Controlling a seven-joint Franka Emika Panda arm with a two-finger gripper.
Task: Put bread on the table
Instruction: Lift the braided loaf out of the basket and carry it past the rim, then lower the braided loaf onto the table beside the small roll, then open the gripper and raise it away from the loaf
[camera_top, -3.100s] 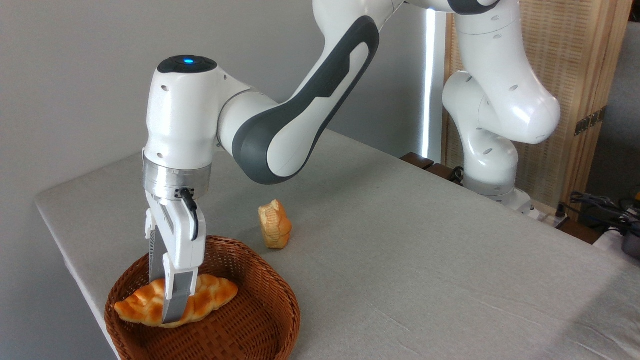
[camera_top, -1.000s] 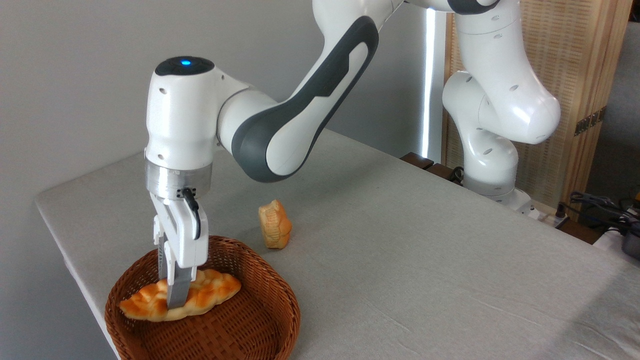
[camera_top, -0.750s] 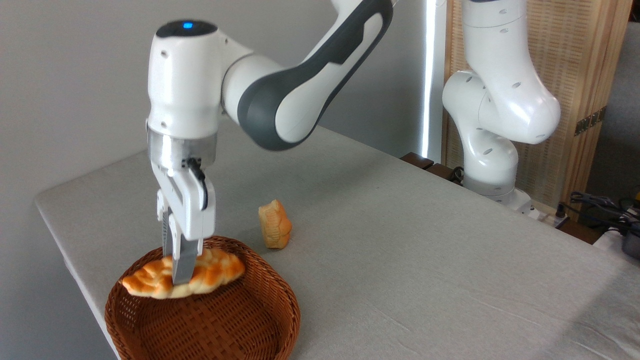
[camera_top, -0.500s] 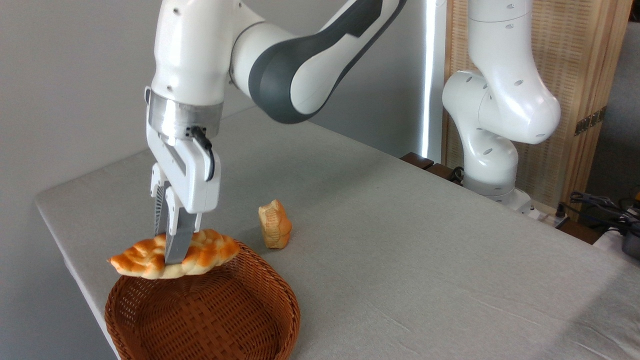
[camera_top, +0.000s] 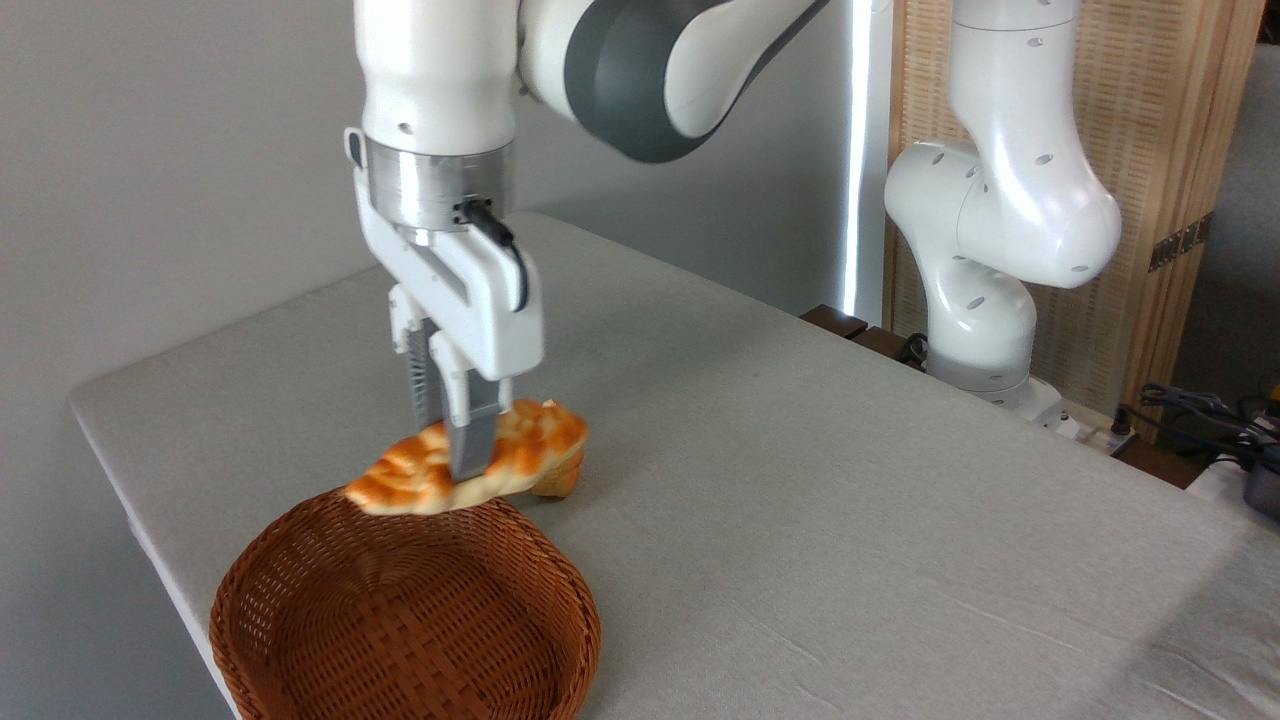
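The bread (camera_top: 410, 478), a long golden-orange braided loaf, hangs in the air above the far rim of the basket, tilted with its right end higher. My gripper (camera_top: 458, 466) is shut on its middle, fingers pointing straight down. The loaf is clear of the basket and of the grey cloth table (camera_top: 800, 500) below. Its right end covers most of a small stubby bread piece (camera_top: 560, 482) that stands on the table behind it.
The round brown wicker basket (camera_top: 405, 620) sits empty at the table's front left corner. The arm's white base (camera_top: 985, 330) stands at the back right by a wooden screen. Cables and dark gear lie off the table's right edge.
The gripper has lifted the bread out of the basket and carried it up and to the right, over the basket's far rim. The basket now holds nothing.
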